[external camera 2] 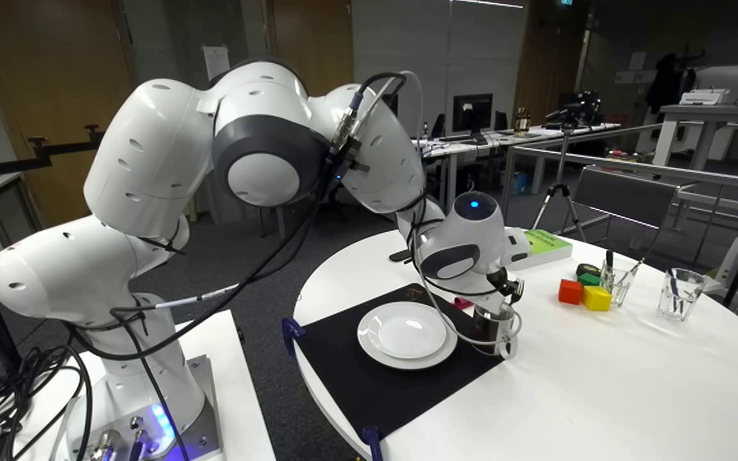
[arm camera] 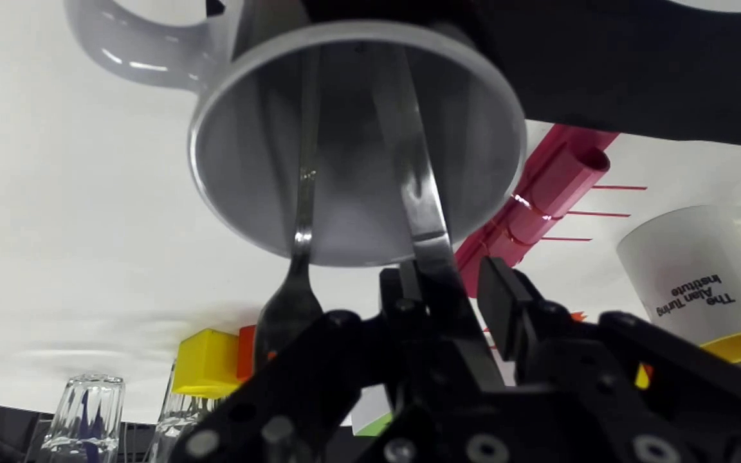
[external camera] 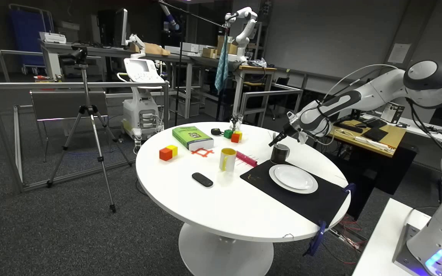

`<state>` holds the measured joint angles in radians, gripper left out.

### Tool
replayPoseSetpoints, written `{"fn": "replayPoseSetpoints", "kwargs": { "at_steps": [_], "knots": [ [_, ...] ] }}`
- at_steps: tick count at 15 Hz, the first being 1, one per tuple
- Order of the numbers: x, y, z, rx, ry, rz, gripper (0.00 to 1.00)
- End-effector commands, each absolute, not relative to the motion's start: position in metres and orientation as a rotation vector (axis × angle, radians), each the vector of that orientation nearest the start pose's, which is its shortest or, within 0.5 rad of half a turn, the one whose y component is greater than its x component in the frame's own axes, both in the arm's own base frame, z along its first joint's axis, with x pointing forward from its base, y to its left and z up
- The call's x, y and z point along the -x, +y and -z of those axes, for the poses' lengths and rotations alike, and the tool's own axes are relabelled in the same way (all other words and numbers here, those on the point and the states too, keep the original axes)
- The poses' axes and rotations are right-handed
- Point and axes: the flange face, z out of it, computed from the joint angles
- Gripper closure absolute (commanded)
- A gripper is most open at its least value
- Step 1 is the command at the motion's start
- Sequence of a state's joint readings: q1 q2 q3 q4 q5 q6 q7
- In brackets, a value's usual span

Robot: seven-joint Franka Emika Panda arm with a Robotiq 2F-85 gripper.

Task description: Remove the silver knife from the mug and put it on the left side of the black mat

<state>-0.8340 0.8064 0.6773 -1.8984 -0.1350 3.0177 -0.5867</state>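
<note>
Knife [arm camera: 423, 202] leans in the grey mug [arm camera: 357, 193] beside one other piece of cutlery [arm camera: 304, 199], its upper part between spread fingers [arm camera: 502, 308], a gap showing on one side. The arm [external camera 2: 263, 93] arches high from its base, wrist slanting down over the mug at a corner of one black mat [external camera 2: 401, 397]. Two stacked white plates [external camera: 294, 177] lie on that mat; farther out, the desk [external camera: 182, 195] holds one yellow-lined cup [external camera: 226, 163], one green book [external camera: 192, 138], two glasses [external camera 2: 676, 296] and five cubes [external camera: 165, 154]

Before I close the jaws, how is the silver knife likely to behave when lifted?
The silver knife should be stiff, being straight and apparently metal. Its shiny surface may let it slip or twist between the jaws. With its lower end inside the mug, it could tip the mug if pulled sideways.
</note>
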Motion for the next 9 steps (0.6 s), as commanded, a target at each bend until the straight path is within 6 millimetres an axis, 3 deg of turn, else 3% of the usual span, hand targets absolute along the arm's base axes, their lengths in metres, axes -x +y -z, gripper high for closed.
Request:
{"fn": "replayPoseSetpoints", "kwargs": {
  "at_steps": [1, 9],
  "knots": [
    [-0.6575, -0.1425, -0.2057, 2.819, -0.451, 0.868, 0.98],
    [-0.6595, -0.1479, -0.2124, 2.832, -0.462, 0.882, 0.99]
  ]
}}
